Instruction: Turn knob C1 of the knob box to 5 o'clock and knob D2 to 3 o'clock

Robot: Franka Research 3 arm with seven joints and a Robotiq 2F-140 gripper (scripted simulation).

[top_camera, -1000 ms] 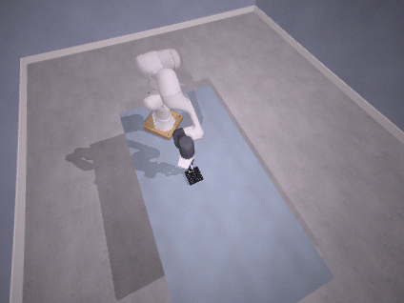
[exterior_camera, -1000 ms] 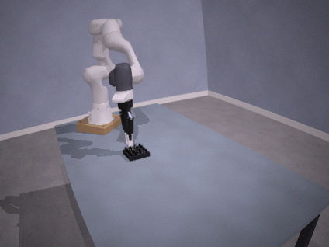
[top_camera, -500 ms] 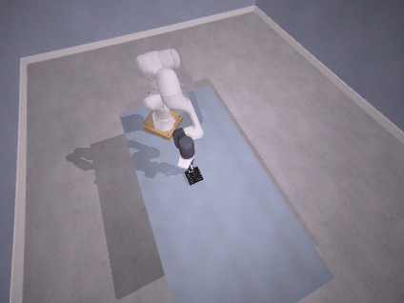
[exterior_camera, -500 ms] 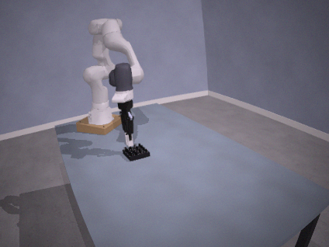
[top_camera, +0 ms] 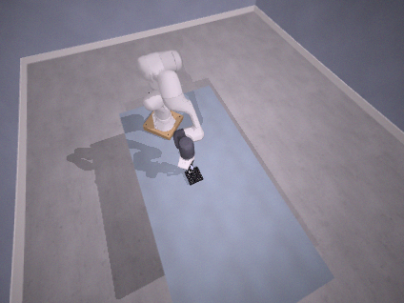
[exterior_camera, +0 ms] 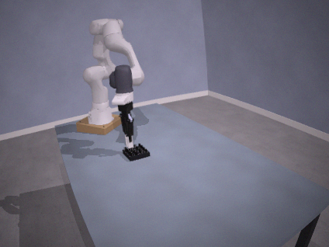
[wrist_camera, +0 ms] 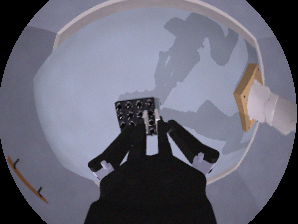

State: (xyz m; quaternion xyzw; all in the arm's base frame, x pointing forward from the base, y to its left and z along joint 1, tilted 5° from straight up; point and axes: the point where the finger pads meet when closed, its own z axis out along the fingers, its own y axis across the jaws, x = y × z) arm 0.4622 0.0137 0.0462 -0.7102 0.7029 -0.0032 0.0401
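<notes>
1. Probably the step in hand is turning, or lining up on, one of the two target knobs; which one, C1 or D2, I can't tell, as the names are too small to read.
2. Knob box stands on the table, knobs up, approx. level. The socket is not visible, so rear vs. front can't be fixed from here.
3. Gripper points down at the box's robot-side part. Its fingers are nearly together, w/ a small gap; whether a knob is clamped in it, I can't tell.
4. Next move, if a target knob is between the pads: rotate the wrist about the knob's own axis, w/o sideways push, then check the white line. If not, centre on it first.
5. Main risk: neighbours are close, so a fingertip may brush one & spoil its setting. Lift straight up before changing knobs, I think.
</notes>
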